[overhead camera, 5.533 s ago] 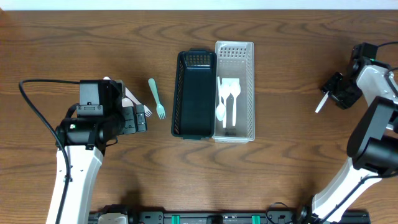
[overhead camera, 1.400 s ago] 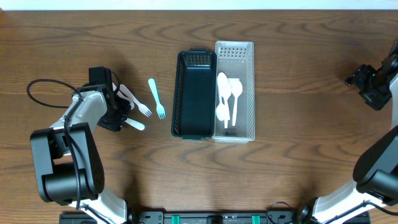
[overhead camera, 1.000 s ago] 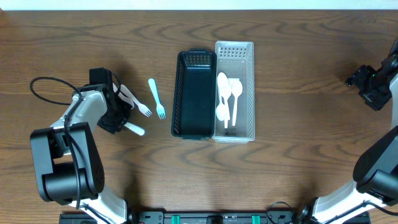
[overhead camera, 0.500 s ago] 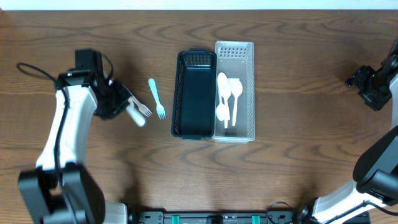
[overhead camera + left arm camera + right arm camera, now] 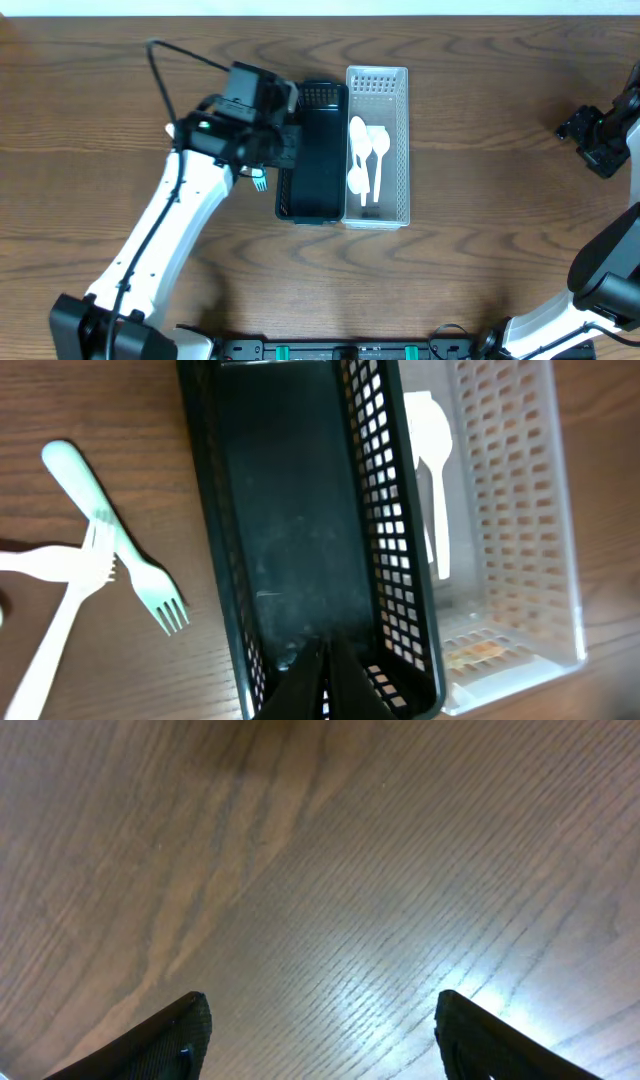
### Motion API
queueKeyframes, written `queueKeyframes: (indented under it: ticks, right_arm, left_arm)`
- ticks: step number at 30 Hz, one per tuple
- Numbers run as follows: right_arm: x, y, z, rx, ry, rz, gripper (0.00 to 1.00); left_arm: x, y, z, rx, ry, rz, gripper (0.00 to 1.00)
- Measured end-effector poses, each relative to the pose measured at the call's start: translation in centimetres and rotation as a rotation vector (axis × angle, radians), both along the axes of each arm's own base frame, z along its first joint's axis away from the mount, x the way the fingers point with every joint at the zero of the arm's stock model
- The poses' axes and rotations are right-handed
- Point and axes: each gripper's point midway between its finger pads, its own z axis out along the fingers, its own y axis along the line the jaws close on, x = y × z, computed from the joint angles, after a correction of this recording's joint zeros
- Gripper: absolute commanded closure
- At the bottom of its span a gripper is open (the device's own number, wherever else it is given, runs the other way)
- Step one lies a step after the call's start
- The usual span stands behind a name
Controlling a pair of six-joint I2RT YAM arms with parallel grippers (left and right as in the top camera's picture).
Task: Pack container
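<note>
My left gripper (image 5: pixel 292 145) hangs over the left rim of the black basket (image 5: pixel 322 195). In the left wrist view its fingers (image 5: pixel 322 660) are pressed together with nothing between them, above the basket's bare floor (image 5: pixel 290 530). A teal fork (image 5: pixel 120 545) lies on the table left of the basket, crossed by a white fork (image 5: pixel 50 565), with a second white handle (image 5: pixel 50 650) below. In the overhead view only the teal fork's tines (image 5: pixel 259 181) show past the arm. The white basket (image 5: pixel 398 95) holds white spoons (image 5: pixel 365 150). My right gripper (image 5: pixel 592 135) is open over bare wood (image 5: pixel 322 1010).
The two baskets stand side by side at the table's middle, the white one (image 5: pixel 510 510) to the right of the black one. My left arm (image 5: pixel 170 230) stretches diagonally from the front left. The right arm sits at the table's far right edge.
My left arm has swung right from the forks to above the black basket, its jaws closing fully. The forks stay on the table. The right arm has risen.
</note>
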Motion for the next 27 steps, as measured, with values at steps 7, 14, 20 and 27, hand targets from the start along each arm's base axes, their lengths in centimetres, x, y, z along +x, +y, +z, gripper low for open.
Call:
queueKeyframes:
  ticks: [7, 14, 20, 27]
  right_arm:
    - [-0.1, 0.1, 0.0, 0.003, 0.005, 0.000, 0.24]
    - [-0.2, 0.1, -0.1, 0.004, 0.008, 0.000, 0.23]
    - [-0.2, 0.1, -0.1, 0.004, 0.008, 0.000, 0.23]
    - [-0.2, 0.1, -0.1, 0.004, 0.008, 0.000, 0.23]
  left_arm:
    - [0.9, 2.8, -0.3, 0.135, -0.043, 0.079, 0.94]
    - [2.9, 11.2, -1.1, 0.339, -0.055, 0.205, 0.87]
    - [3.7, 15.1, -7.1, 0.470, 0.092, 0.061, 0.67]
    - [3.4, 14.9, -11.7, 0.518, 0.183, -0.140, 0.57]
